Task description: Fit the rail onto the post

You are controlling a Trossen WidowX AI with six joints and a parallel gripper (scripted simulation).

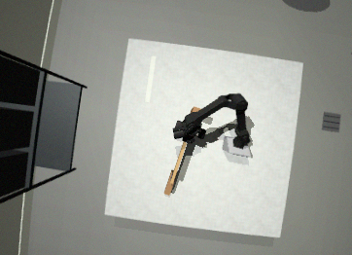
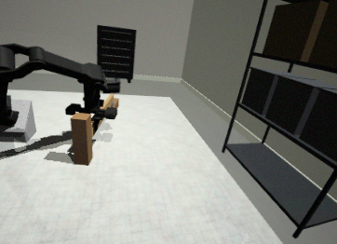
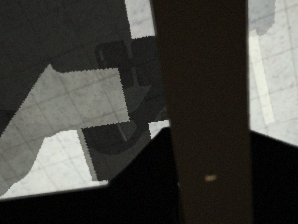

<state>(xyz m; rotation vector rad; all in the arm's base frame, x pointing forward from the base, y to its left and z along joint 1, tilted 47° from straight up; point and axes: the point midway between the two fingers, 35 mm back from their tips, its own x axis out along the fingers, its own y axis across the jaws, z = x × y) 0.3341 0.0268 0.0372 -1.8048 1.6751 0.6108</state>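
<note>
The long wooden rail [image 1: 179, 159] [image 2: 101, 121] runs from the low footboard block [image 1: 194, 110] [image 2: 113, 102] at its far end to the short upright wooden post [image 1: 170, 178] [image 2: 82, 139] at its near end. My gripper [image 1: 187, 131] [image 2: 98, 114] sits over the rail toward its near end and is shut on it. In the wrist view the rail [image 3: 207, 100] is a broad dark band running up the frame, and my fingertips are hidden. The pegs and the rail's end holes are hidden behind the post. I cannot tell if the rail's end touches the post.
The arm's base [image 1: 238, 146] [image 2: 19, 123] stands to the right of the rail. A pale strip [image 1: 151, 78] [image 3: 261, 82] lies on the white table top [image 1: 253, 195]. A black shelf rack [image 1: 39, 127] [image 2: 279, 107] stands off the table. A dark cabinet [image 2: 116, 47] stands by the back wall.
</note>
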